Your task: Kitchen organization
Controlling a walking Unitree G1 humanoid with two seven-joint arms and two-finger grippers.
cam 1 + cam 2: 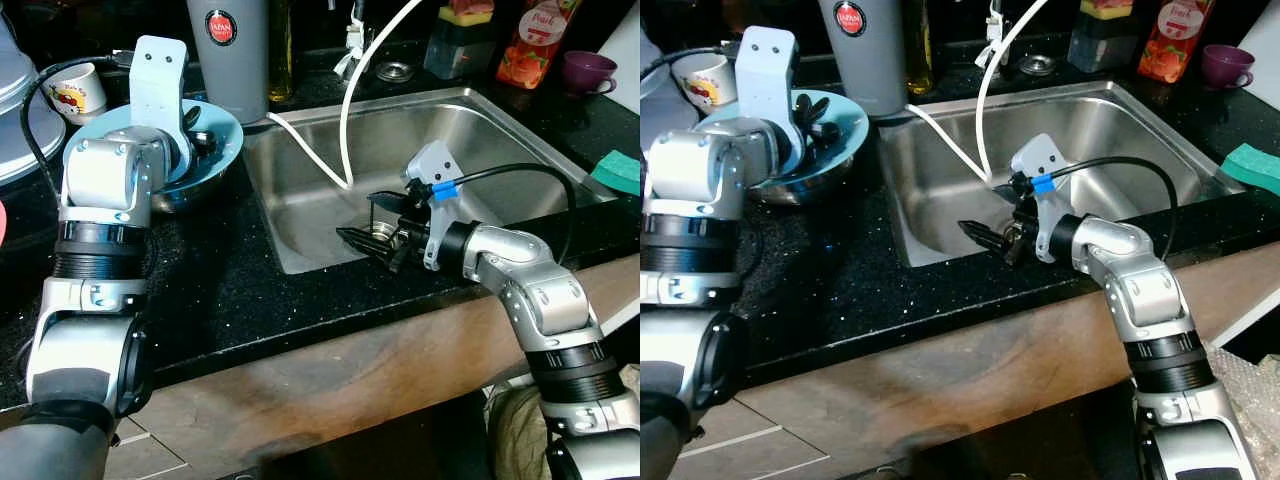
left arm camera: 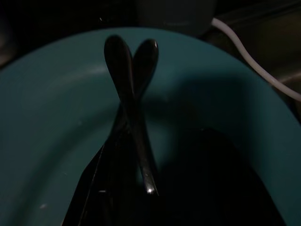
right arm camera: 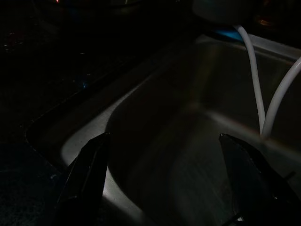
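Black speckled surface [image 1: 230, 290], steel sink [image 1: 480, 130]. Right pincer [image 1: 372, 222] spread wide inside the sink, empty. Left pincer [image 2: 120, 155] open around two spoons [image 2: 131, 61] over teal bowl [image 1: 225, 150]. Lower gently before gripping.

head views bright, sharp; glare on sink [image 1: 480, 130]; wrist views very dark.

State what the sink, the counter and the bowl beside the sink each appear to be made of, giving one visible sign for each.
Sink: brushed steel, going by its dull grey sheen.
Counter: polished black stone, perhaps granite, flecked with pale specks.
Bowl: light blue inside; its shiny silvery underside suggests coated metal, though that is uncertain.
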